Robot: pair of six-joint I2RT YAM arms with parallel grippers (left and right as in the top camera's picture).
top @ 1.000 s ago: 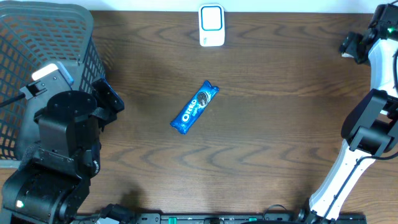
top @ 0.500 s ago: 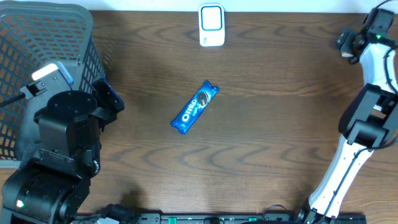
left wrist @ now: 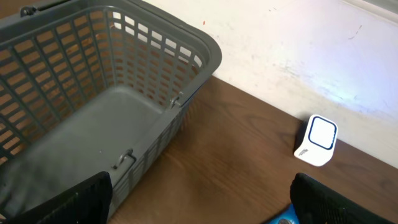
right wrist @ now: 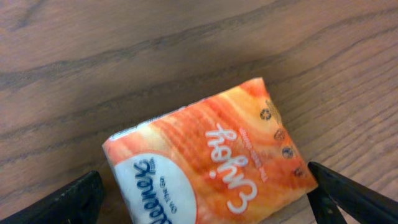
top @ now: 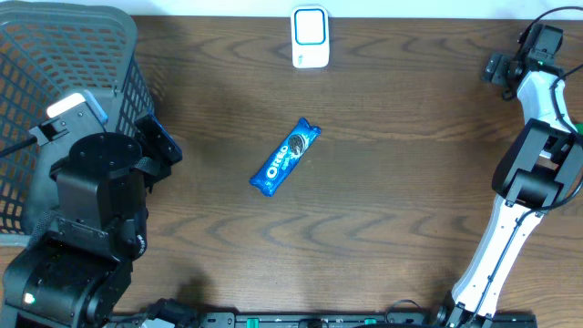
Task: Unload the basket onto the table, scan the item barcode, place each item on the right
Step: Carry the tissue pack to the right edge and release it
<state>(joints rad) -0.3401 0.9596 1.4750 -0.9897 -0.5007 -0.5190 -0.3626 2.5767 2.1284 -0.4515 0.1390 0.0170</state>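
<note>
I see a mock shop checkout: grey shopping basket, white barcode scanner, wrapped biscuit pack on my wooden bench.

table: dark wood grain, matt | basket: grey plastic | Oreo pack: glossy film | tissue pack: glossy film

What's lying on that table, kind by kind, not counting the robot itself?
Basket: 1
Scanner: 1
Oreo pack: 1
Tissue pack: 1
Total: 4
</note>
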